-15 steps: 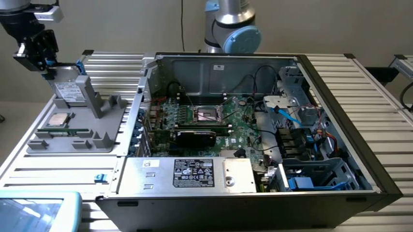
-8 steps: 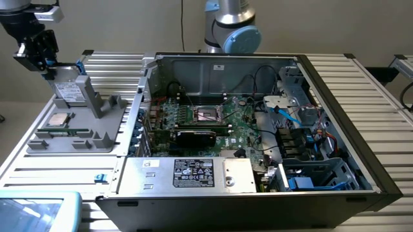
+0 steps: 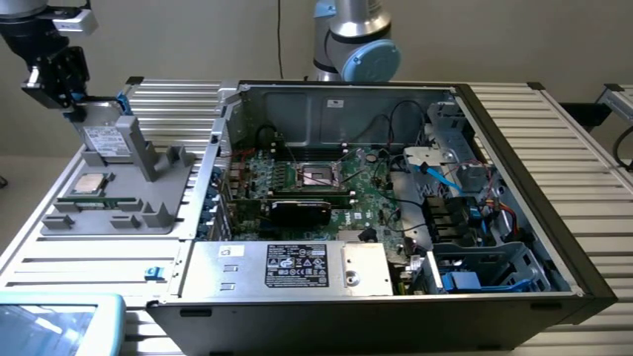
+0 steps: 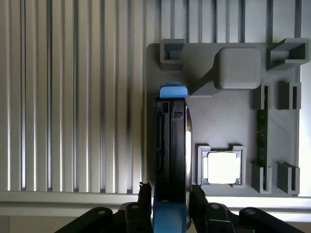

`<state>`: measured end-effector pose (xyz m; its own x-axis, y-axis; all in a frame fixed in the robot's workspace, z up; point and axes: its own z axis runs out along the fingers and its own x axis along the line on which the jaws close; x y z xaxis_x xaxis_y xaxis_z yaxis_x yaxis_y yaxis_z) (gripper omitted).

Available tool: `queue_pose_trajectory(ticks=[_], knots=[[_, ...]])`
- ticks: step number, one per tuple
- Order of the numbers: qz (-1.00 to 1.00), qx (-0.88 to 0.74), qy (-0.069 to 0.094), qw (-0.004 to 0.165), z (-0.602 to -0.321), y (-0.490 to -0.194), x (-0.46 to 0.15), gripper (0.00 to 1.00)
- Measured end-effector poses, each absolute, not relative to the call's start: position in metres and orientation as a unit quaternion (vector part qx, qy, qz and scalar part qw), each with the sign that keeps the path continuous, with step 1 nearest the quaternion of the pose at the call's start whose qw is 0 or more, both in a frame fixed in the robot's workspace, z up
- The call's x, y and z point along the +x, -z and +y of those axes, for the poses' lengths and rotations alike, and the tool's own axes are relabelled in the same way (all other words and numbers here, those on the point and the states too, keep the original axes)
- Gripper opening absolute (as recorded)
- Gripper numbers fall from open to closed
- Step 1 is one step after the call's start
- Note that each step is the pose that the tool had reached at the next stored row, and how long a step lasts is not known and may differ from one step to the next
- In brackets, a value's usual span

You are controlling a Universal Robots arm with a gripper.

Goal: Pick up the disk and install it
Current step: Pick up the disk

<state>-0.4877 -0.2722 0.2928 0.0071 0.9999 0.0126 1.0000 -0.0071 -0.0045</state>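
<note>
Overhead, the arm (image 3: 354, 44) points its tool (image 4: 170, 190) straight down, jaws narrowly astride the upright disk (image 4: 171, 145), seemingly unclamped.

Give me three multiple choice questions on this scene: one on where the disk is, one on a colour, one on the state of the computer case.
1. Where is the disk?
A) inside a drive bay
B) standing on edge in the grey holder beside the computer case
C) lying flat on the floor

2. What colour is the tab at the disk's end?
A) red
B) yellow
C) blue

3. How is the computer case?
A) open
B) closed
C) wrapped in plastic

Answers:
1 B: in the exterior view it stands upright in the holder, to the case's left.
2 C: the wrist view shows it blue.
3 A: the motherboard is exposed.
</note>
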Motion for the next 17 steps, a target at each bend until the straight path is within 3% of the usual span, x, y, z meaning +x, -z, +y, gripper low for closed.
queue_pose_trajectory(ticks=[1,2,17], knots=[[-0.705,-0.71,0.003,0.006,-0.2722,-0.2928,-0.4877,0.45],[-0.705,-0.71,0.003,0.006,-0.2722,-0.2928,-0.4877,0.38],[-0.705,-0.71,0.003,0.006,-0.2722,-0.2925,-0.4877,0.37]])
